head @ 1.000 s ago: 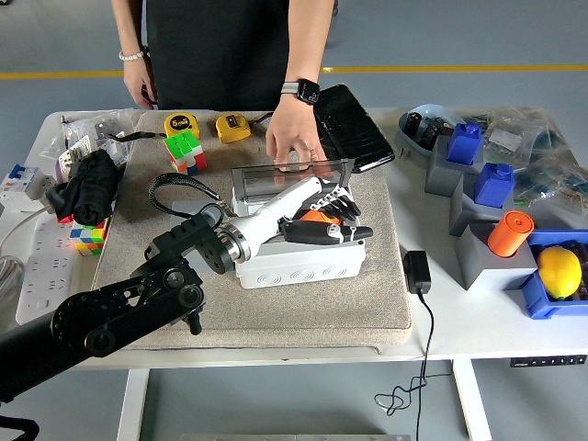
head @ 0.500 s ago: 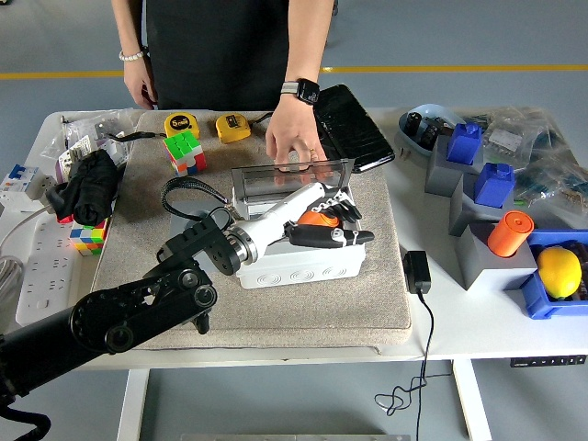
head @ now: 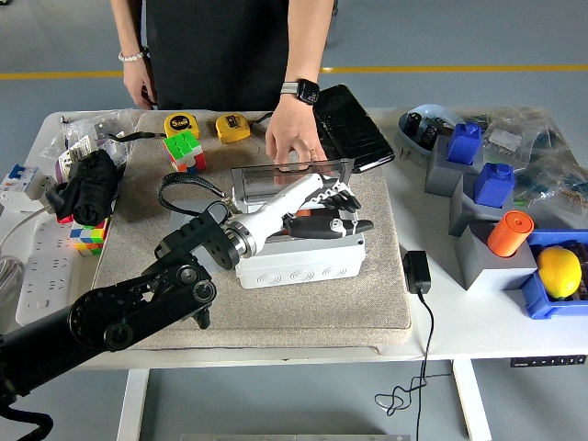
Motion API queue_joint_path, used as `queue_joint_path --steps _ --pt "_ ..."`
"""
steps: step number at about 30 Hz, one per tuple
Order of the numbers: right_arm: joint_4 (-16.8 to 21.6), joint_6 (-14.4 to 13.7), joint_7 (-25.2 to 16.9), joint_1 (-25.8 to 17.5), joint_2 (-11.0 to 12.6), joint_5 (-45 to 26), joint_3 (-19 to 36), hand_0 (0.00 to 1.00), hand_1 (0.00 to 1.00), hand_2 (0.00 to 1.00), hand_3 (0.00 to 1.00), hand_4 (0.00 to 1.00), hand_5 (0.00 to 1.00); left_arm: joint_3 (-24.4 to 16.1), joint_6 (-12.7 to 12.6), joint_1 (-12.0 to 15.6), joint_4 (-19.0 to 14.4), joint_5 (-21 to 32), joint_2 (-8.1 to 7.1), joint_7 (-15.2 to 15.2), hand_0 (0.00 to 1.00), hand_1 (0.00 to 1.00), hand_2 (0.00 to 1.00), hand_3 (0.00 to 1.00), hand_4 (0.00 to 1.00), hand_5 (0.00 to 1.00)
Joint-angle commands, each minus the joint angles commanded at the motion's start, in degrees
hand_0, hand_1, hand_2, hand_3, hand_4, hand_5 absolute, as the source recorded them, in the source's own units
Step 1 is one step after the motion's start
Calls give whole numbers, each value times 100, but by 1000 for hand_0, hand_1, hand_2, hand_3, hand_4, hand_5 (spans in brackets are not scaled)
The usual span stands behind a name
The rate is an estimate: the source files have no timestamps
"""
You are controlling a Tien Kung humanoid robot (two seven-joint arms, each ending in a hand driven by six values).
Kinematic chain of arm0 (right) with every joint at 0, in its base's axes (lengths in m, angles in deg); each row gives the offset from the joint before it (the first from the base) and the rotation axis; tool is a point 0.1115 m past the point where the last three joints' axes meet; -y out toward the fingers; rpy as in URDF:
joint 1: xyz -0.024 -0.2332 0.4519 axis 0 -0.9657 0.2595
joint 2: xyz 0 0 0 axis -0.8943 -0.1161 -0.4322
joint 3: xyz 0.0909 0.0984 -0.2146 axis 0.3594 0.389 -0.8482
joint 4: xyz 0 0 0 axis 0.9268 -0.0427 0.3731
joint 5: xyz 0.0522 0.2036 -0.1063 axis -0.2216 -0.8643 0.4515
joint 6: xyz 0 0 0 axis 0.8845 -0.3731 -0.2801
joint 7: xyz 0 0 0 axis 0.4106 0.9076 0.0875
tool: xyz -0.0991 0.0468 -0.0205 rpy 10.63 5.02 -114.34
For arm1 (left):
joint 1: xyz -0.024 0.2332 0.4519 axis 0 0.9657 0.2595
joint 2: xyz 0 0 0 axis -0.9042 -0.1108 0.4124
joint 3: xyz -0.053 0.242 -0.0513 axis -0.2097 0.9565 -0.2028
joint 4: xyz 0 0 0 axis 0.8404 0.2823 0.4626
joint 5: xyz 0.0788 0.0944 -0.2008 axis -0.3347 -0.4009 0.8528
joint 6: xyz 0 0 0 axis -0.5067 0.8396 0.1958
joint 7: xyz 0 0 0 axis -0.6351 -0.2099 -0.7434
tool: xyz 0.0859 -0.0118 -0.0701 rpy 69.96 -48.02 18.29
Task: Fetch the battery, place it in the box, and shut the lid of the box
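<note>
Battery hidden under left hand (head: pixel 326 213)

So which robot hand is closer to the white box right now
Left. The left hand is directly over the open white box, fingers at its opening. The right hand is not in view at all.

The box (head: pixel 299 260) is white and its lid (head: pixel 289 175) is see-through. The robot's left hand (head: pixel 326 213) is white with black fingers, on a black arm. The mat (head: pixel 276 303) is grey-brown and the table (head: pixel 487 322) is white. Two tape measures (head: pixel 207 125) are yellow. One cube (head: pixel 185 151) shows green, red and white squares. Over on the side sit a yellow lemon (head: pixel 559 272) in a blue bin (head: pixel 542 303) and an orange cylinder (head: pixel 510 232). The person's top (head: pixel 220 46) is black.
</note>
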Motion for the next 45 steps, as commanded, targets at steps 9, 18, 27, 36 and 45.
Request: queue_joint_path --steps 9,18,27,36,45 --pt "-18 2 2 -7 -2 -19 -27 729 695 690 705 998 577 -769 -442 77 -512 262 -122 583 653 627 591 562 950 552" --pt "6 0 3 -1 11 -12 -27 727 695 690 704 998 575 -963 -225 -94 95 -976 -107 -192 720 696 626 594 950 554" --pt "-12 0 4 -16 4 -21 -11 727 695 690 704 998 576 -1110 578 -65 -319 -1733 -227 -1317 512 609 608 575 951 558" --pt "2 -2 1 -16 1 -10 8 727 695 690 704 998 575 -1154 1288 23 -882 -1501 -324 -2072 315 553 562 568 953 586" --pt "-10 -1 2 -19 -1 -17 -7 726 695 690 705 998 574 -922 1280 134 -946 -1120 -264 -2086 308 555 564 569 961 590"
